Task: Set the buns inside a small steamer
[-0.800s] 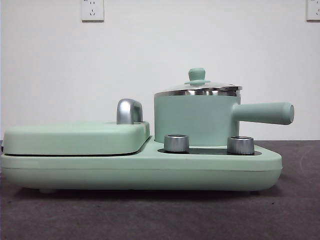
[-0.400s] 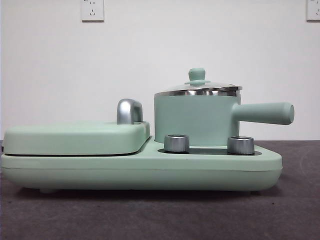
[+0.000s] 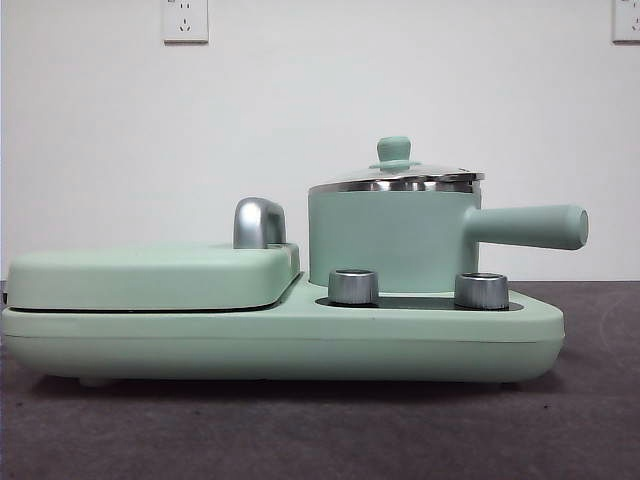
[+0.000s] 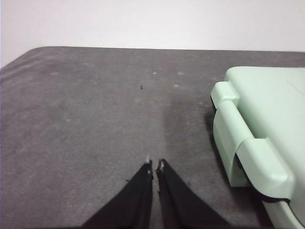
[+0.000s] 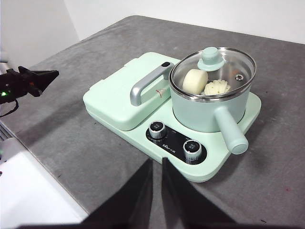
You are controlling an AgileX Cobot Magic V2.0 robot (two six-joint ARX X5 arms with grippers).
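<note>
Nothing has moved since the earlier frames, as far as we see. Both buns [image 5: 206,83] lie inside the small steamer [image 3: 395,240], lid on, atop the green cooker [image 3: 280,335]. Our left end effector [image 4: 154,167] and right end effector [image 5: 156,164] hang clenched, empty, above the surface [image 4: 86,119].

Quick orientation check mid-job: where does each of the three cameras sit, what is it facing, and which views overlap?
Front view: low at table height, level side-on at the small steamer; no robot parts visible.
Left wrist view: above bare table beside the cooker base; left gripper jaws together.
Right wrist view: high, angled down at the buns under the lid; right gripper jaws together, other arm's gripper at the edge.
All three share the cooker base.
</note>
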